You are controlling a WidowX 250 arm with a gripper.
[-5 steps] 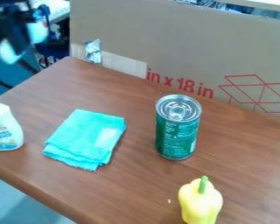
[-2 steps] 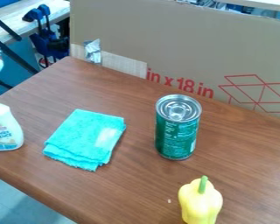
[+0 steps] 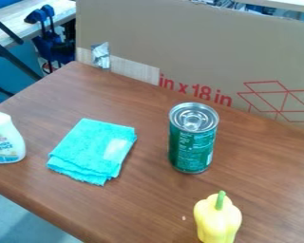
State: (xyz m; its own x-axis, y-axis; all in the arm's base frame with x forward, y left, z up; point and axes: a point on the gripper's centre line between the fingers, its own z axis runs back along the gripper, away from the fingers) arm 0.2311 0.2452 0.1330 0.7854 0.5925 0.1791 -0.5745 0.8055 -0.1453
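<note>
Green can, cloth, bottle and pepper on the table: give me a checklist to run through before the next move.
1. Can stands upright on the table: ok.
2. Cloth is folded, lies flat and is apart from the can: ok.
3. Bottle stands upright, apart from the cloth: ok.
4. Yellow pepper is apart from the can: ok, there is a gap between them.
5. No loose bits lie near the pepper: not ok, a small pale speck lies beside it.
6. Can is full: cannot tell, its contents are hidden.
</note>
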